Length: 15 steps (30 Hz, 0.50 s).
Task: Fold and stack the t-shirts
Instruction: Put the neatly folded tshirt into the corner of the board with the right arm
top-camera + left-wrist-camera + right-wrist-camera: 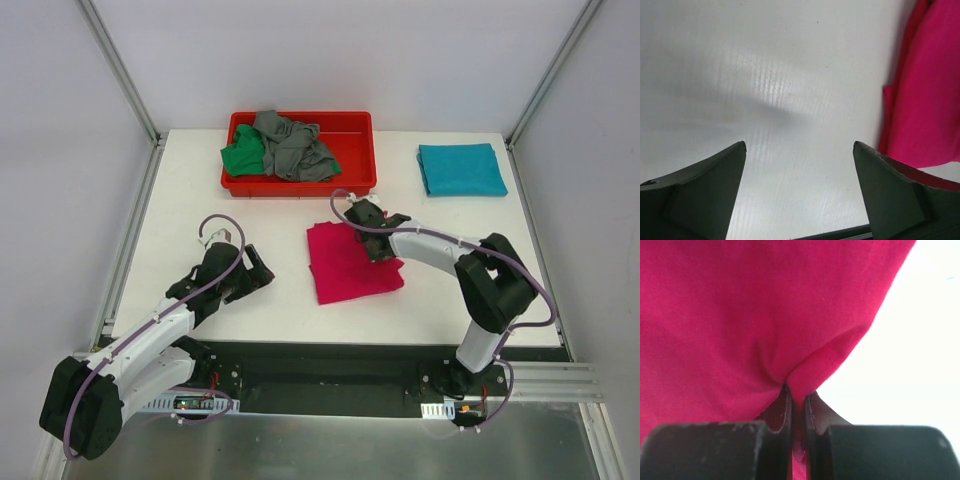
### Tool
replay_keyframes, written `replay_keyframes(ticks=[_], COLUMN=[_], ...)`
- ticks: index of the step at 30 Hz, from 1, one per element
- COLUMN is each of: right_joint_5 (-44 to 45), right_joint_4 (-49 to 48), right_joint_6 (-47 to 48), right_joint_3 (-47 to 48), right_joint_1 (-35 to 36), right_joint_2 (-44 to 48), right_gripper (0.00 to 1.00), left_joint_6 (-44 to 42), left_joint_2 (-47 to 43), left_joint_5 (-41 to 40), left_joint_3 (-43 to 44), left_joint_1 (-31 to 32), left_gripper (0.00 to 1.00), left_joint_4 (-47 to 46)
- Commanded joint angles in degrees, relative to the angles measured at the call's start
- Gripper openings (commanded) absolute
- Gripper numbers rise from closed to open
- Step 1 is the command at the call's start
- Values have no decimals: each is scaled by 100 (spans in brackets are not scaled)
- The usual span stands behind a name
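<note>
Fabric of soft magenta-pink t-shirt (352, 268), mid-table, puckered and pinched by right gripper (799, 402). Left gripper (800, 150) spread wide over white tabletop (765, 75). Rectangular red plastic tray (300, 187) holding crumpled green t-shirt (243, 157) and grey t-shirt (292, 145); teal t-shirt (462, 168) folded flat, far right.

Open table (200, 190) left of magenta t-shirt (345, 275) — red tray (300, 187) bars beyond.

Text check: nothing legible in any view.
No print or label shows on the magenta t-shirt (352, 265), teal t-shirt (461, 169) or red tray (352, 150); the green board (190, 403) by the left arm's base is too small to read.
</note>
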<state>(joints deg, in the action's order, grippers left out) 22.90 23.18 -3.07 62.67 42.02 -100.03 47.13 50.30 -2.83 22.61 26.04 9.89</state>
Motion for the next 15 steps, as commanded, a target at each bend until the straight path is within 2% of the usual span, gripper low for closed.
replay_keyframes(ticks=[1, 4, 9, 12, 15], right_joint_5=[1515, 1726, 2026, 1921, 1798], right_joint_4=[231, -67, -252, -550, -981], right_joint_6=[1869, 2616, 3163, 3496, 3744], right_joint_3=[455, 640, 1167, 1492, 1878], right_joint_1=[-404, -720, -1283, -1538, -1758], right_joint_2=[186, 54, -297, -499, -798], right_gripper=[1, 0, 0, 0, 1], left_joint_6=[-47, -108, -222, -301, -433], left_joint_2=[-74, -56, -73, -108, -56], left_joint_5=[-332, -332, -446, -438, -342], left_joint_3=[42, 77, 121, 138, 200], left_joint_1=[-3, -3, -3, -3, -3], left_gripper=[88, 89, 93, 99, 99], left_joint_4=[154, 180, 232, 233, 128])
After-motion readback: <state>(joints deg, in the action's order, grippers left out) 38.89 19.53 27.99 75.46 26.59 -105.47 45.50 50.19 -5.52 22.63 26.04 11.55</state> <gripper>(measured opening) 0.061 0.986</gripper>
